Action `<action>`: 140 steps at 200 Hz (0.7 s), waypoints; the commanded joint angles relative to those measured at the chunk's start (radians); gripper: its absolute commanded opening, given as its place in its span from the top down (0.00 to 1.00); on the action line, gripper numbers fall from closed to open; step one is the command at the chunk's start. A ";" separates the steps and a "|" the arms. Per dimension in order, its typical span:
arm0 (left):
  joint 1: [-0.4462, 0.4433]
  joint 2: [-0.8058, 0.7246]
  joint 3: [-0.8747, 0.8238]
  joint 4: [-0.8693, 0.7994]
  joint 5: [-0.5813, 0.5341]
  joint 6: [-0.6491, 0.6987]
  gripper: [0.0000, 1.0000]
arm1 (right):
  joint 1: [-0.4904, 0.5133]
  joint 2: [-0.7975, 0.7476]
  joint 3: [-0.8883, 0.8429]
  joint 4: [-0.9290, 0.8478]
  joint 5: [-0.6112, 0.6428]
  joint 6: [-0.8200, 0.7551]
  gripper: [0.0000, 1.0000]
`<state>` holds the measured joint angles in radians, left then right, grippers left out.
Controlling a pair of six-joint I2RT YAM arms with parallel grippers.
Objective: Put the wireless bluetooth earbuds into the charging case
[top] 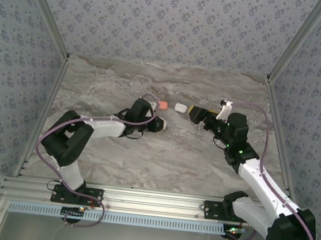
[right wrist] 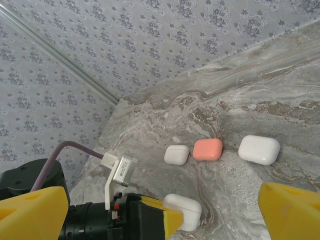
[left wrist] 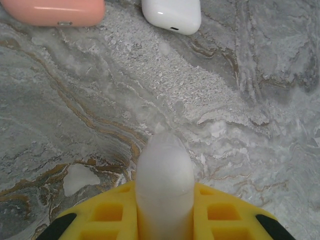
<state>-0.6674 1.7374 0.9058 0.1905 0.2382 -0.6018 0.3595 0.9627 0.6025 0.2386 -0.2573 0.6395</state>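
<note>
Left fingers (left wrist: pixel 100 212) clench a white charging case (left wrist: pixel 165 180) near the coral case (top: pixel 163 105); a second white case (top: pixel 180 107) lies just right of it; right fingers (right wrist: pixel 292 210), beyond, stand spread and empty. Glossy, light, probably slippery shell: grip its flat sides.

Black-and-white arms (top: pixel 104 126), purple cables (top: pixel 47 137), yellow claws (top: pixel 196 113)

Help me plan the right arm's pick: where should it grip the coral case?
Probably from above, jaws closing on the coral case at its near and far sides. It lies flat in a row, a small white case close on one side and a larger white case on the other.
</note>
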 commanded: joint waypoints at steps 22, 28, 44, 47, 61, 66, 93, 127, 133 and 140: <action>0.012 0.048 0.042 -0.035 -0.006 -0.050 0.83 | 0.000 -0.018 0.011 -0.036 0.007 -0.039 0.00; 0.014 0.050 0.042 -0.038 -0.010 -0.050 0.78 | 0.000 -0.019 0.014 -0.042 0.007 -0.042 0.00; 0.014 0.050 0.044 -0.050 -0.022 -0.047 0.67 | 0.000 -0.026 0.014 -0.052 0.008 -0.055 0.00; 0.014 0.048 0.045 -0.054 -0.026 -0.045 0.66 | 0.000 -0.028 0.015 -0.055 0.007 -0.057 0.00; 0.014 0.041 0.048 -0.077 -0.046 -0.035 0.63 | 0.001 -0.035 0.019 -0.072 0.013 -0.072 0.00; 0.016 0.038 0.049 -0.085 -0.051 -0.030 0.62 | 0.000 -0.037 0.022 -0.080 0.014 -0.079 0.00; 0.018 0.007 0.056 -0.134 -0.090 -0.002 0.53 | -0.002 -0.058 0.054 -0.159 0.038 -0.136 0.00; 0.026 -0.079 0.047 -0.180 -0.148 0.042 0.37 | -0.010 -0.118 0.097 -0.290 0.112 -0.255 0.00; 0.029 -0.098 0.046 -0.191 -0.163 0.053 0.34 | -0.015 -0.129 0.101 -0.314 0.137 -0.277 0.00; 0.031 -0.124 0.045 -0.203 -0.180 0.065 0.31 | -0.021 -0.145 0.104 -0.338 0.164 -0.302 0.00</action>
<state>-0.6476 1.7222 0.9253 0.0410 0.1326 -0.5888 0.3553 0.8745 0.6571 0.0231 -0.1951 0.4603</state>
